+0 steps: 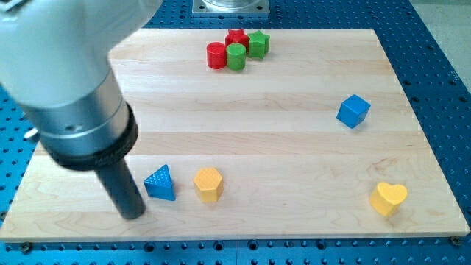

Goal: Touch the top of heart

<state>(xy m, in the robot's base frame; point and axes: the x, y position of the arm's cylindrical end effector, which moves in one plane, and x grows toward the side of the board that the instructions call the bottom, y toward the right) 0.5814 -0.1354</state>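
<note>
The yellow heart (pixel 388 198) lies near the view's bottom right corner of the wooden board (pixel 280 140). My tip (pixel 135 215) rests on the board near the view's bottom left, just left of the blue triangle (pixel 160 182). The heart is far to the right of my tip, across most of the board's width. The large grey arm body covers the view's upper left.
A yellow hexagon (pixel 208 184) sits right of the blue triangle. A blue cube (pixel 353 111) lies at the right, above the heart. At the view's top a red cylinder (pixel 216 55), green cylinder (pixel 235 56), red star (pixel 236 37) and green star (pixel 257 43) are clustered.
</note>
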